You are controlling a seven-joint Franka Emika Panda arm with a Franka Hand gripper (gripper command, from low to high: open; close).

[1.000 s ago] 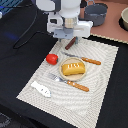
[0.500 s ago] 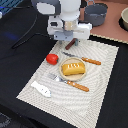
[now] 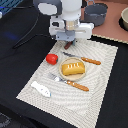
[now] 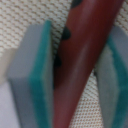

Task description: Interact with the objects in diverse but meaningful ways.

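The dark reddish-brown sausage stick (image 4: 82,45) lies slanted on the woven mat between my two teal-padded fingers (image 4: 37,70), touching both pads. My gripper (image 4: 75,67) is closing on it. In the exterior view the gripper (image 3: 68,42) is low at the mat's far edge, and only one end of the sausage stick (image 3: 67,45) shows beneath it. The red tomato (image 3: 51,58) sits to the exterior view's left of the gripper. The yellow bread loaf (image 3: 73,68) rests on a small plate mid-mat. The white fish piece (image 3: 41,89) lies near the mat's front corner.
An orange-handled knife (image 3: 85,60) and fork (image 3: 71,83) flank the plate (image 3: 64,75) on the striped mat (image 3: 102,95). A grey pot (image 3: 96,13) stands behind on a brown surface. A black cable (image 3: 27,36) runs over the dark table.
The gripper has come down over the sausage stick, which was already mostly covered by the hand before. The other objects have not moved.
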